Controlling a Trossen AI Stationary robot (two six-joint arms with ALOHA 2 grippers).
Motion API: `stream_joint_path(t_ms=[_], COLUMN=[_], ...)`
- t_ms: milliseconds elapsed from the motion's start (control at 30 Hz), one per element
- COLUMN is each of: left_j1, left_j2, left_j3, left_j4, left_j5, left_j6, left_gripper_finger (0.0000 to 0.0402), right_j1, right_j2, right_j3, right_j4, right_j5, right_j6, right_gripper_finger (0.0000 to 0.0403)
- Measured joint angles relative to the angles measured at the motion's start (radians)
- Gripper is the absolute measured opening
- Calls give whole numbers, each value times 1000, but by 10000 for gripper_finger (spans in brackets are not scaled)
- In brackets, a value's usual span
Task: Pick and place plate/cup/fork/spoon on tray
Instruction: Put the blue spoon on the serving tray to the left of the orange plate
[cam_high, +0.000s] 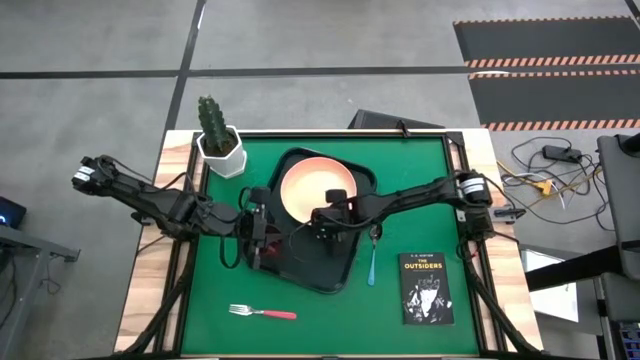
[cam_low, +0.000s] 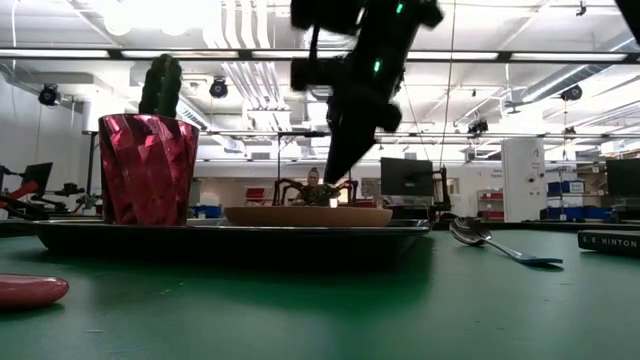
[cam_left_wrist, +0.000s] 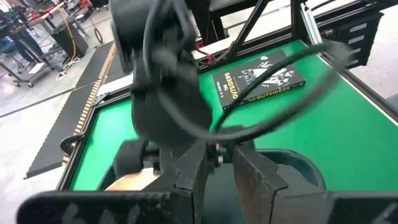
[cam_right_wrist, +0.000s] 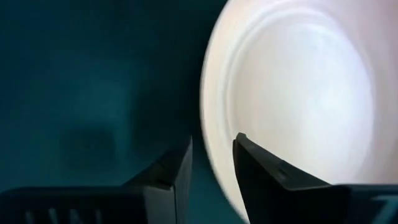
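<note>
The peach-pink plate (cam_high: 313, 190) lies in the far half of the dark tray (cam_high: 340, 272). It also shows in the low view (cam_low: 308, 215). The dark red cup (cam_low: 147, 168) stands upright on the tray's left part; in the high view my left arm hides it. The fork (cam_high: 262, 313) lies on the green mat near the front left. The spoon (cam_high: 371, 262) lies just right of the tray. My right gripper (cam_right_wrist: 211, 158) points down over the plate's near rim, open by a narrow gap. My left gripper (cam_left_wrist: 217, 180) is level above the tray's left side, open and empty.
A white hexagonal cactus pot (cam_high: 222, 148) stands at the far left corner. A black book (cam_high: 427, 288) lies at the front right. The two grippers are close together over the tray. The mat's near strip around the fork is bare green.
</note>
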Motion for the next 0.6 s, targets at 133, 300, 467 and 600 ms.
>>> stream_joint_path(t_ms=[133, 300, 467, 600], left_j1=[0, 0, -2, -2], left_j2=[0, 0, 0, 0], left_j3=[0, -3, -3, -4], left_j4=[2, 0, 0, -1], left_j5=[0, 0, 0, 1], left_j6=[-2, -10, -28, -30], left_gripper_finger=[61, 61, 61, 61], right_j1=[29, 85, 156, 224], right_j2=[-70, -147, -183, -183], right_j3=[0, 0, 0, -1], right_j4=[-34, -68, -83, -84], right_j5=[-9, -16, -51, -55], right_j6=[140, 414, 623, 697], right_gripper_finger=[99, 90, 82, 74])
